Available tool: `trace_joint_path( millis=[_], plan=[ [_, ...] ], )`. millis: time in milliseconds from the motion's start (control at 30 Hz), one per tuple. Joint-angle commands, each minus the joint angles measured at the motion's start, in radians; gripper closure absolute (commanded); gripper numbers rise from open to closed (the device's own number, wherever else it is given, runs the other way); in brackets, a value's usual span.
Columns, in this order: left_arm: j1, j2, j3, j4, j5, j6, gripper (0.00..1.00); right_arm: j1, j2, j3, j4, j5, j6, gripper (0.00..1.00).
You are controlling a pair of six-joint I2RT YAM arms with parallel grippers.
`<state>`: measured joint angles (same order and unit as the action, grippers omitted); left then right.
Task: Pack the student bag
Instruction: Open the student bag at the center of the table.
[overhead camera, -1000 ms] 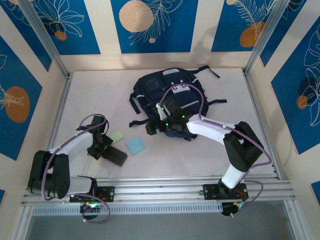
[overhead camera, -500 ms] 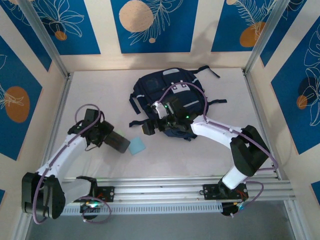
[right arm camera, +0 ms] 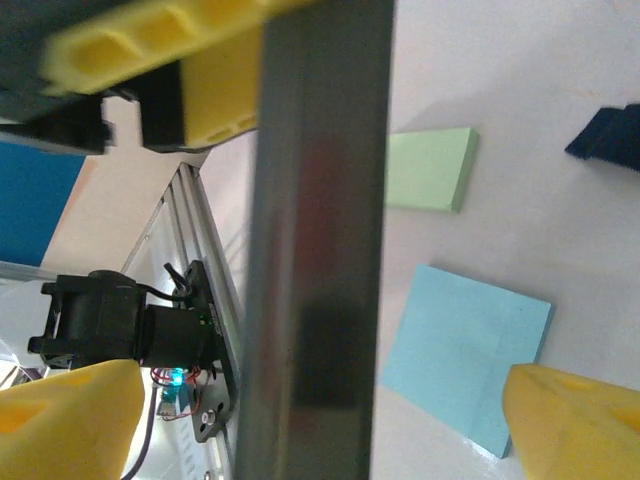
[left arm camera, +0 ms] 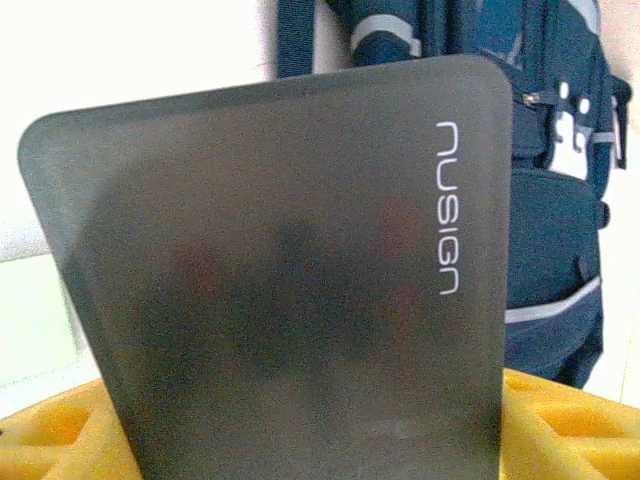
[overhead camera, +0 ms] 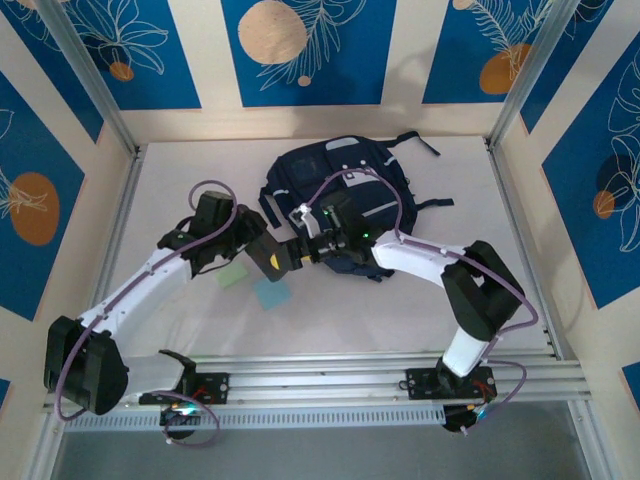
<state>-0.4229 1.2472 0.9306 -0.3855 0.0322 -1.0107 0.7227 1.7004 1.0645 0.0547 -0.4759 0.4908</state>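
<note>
The student bag [overhead camera: 340, 185], a dark navy backpack with white stripes, lies at the back centre of the table and stands behind the case in the left wrist view [left arm camera: 560, 220]. My left gripper [overhead camera: 252, 247] is shut on a flat dark grey case [overhead camera: 268, 256] marked "nusign" [left arm camera: 290, 280], with its yellow pads [left arm camera: 570, 420] at the case's lower edge. My right gripper [overhead camera: 298, 250] is open in front of the bag. Its yellow fingers [right arm camera: 575, 420] stand on either side of the case's edge [right arm camera: 320, 250] with a gap on both sides.
A green sticky pad [overhead camera: 233, 275] [right arm camera: 430, 170] and a blue sticky pad [overhead camera: 272, 293] [right arm camera: 465, 350] lie on the white table under the case. The aluminium rail [overhead camera: 330, 375] runs along the near edge. Patterned walls close in the back and both sides.
My left arm has lifted the case off the table and carried it right, toward the bag. The case now sits between my right gripper's fingers, which have narrowed slightly.
</note>
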Motion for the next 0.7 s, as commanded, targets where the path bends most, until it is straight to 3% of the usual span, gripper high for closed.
trace_joint_path(
  millis=[0, 167, 233, 300, 433, 667],
  plan=[
    [-0.027, 0.004, 0.030, 0.044, 0.017, 0.020, 0.41, 0.007, 0.013, 0.015, 0.045, -0.055, 0.033, 0.14],
    [-0.043, 0.025, 0.028, 0.072, 0.016, 0.025, 0.41, 0.007, 0.005, 0.005, 0.064, -0.073, 0.044, 0.49],
    [-0.046, 0.038, 0.035, 0.075, 0.020, 0.036, 0.37, 0.003, -0.004, -0.011, 0.077, -0.080, 0.050, 0.66],
    [-0.047, 0.048, 0.043, 0.080, 0.027, 0.052, 0.31, -0.004, -0.011, -0.027, 0.090, -0.088, 0.061, 0.75],
    [-0.046, 0.055, 0.055, 0.131, 0.040, 0.115, 0.00, -0.033, -0.035, -0.068, 0.108, -0.100, 0.079, 0.82],
    [-0.073, 0.081, 0.119, 0.149, -0.078, 0.317, 0.00, -0.156, -0.143, -0.180, 0.067, -0.053, 0.101, 0.82]
  ],
)
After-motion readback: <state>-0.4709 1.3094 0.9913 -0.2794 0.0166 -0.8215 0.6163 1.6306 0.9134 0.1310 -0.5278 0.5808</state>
